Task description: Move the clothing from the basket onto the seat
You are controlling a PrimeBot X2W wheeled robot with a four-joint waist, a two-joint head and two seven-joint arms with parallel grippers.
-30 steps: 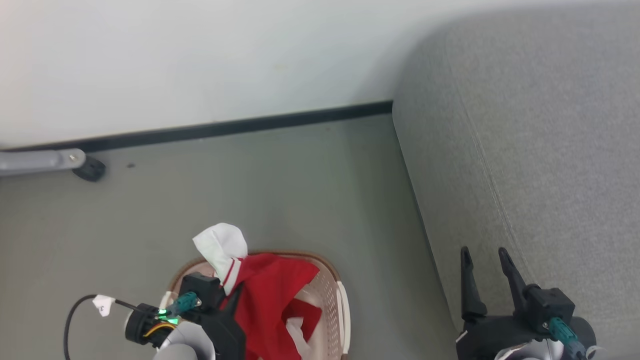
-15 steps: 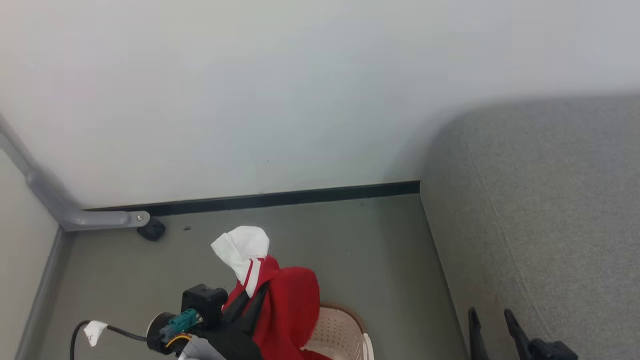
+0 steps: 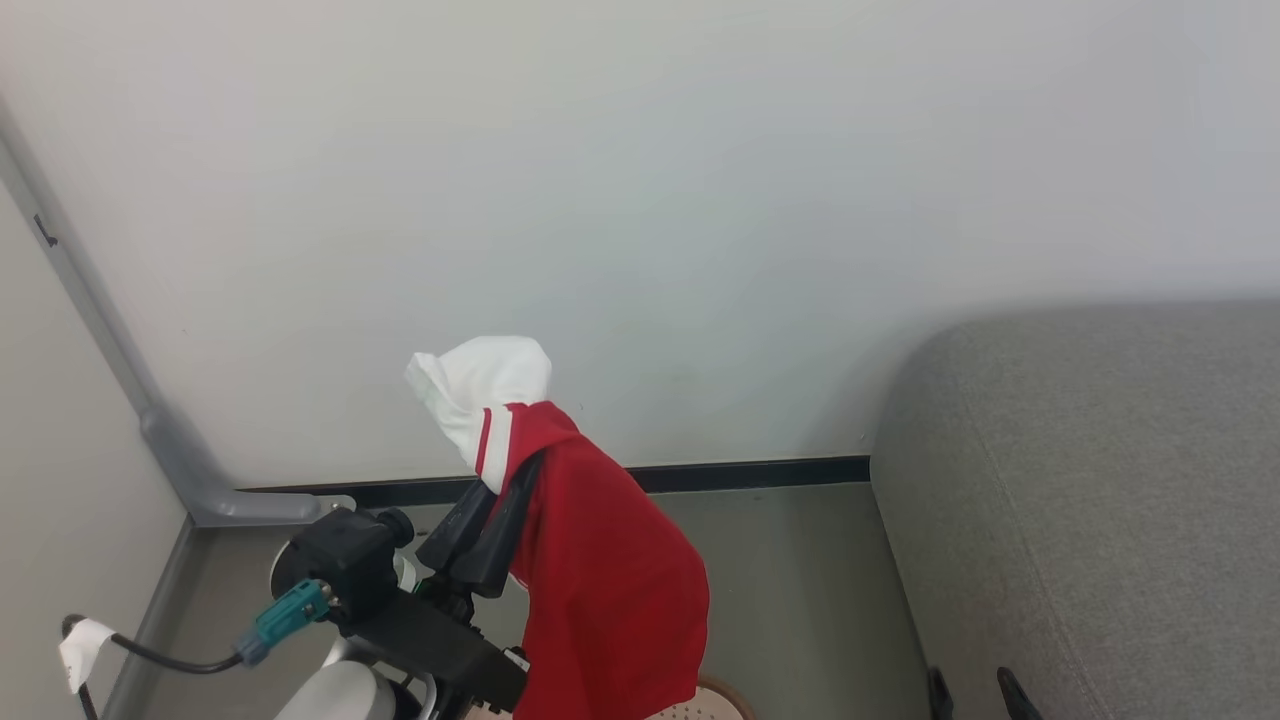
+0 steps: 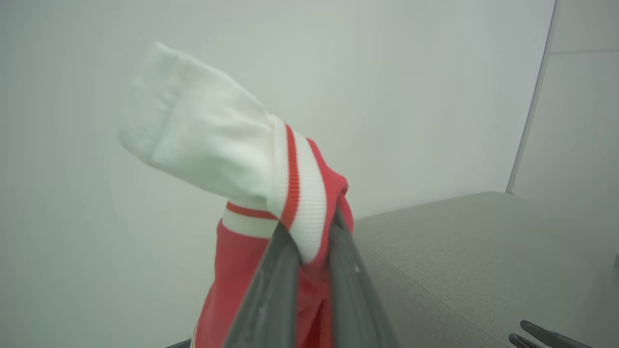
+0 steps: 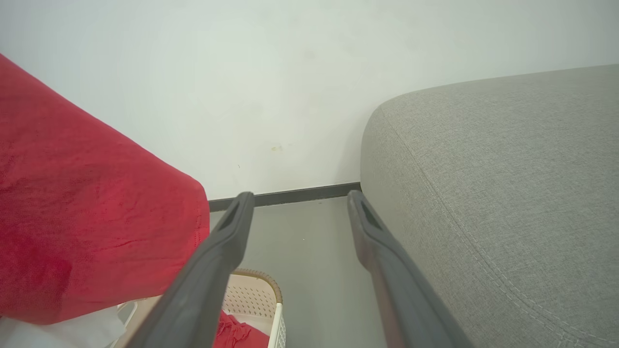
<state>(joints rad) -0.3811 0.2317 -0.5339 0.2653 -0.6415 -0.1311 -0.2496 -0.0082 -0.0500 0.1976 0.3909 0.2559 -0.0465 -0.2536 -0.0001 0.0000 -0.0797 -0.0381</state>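
Here, clothing (image 3: 610,580) held aloft, seat (image 3: 1100,500) edge near

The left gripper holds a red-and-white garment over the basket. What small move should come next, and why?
Probably carry the left gripper rightward toward the seat. Its fingers are shut on the clothing, which hangs over the basket; the seat lies to its right, and the open right gripper holds nothing.
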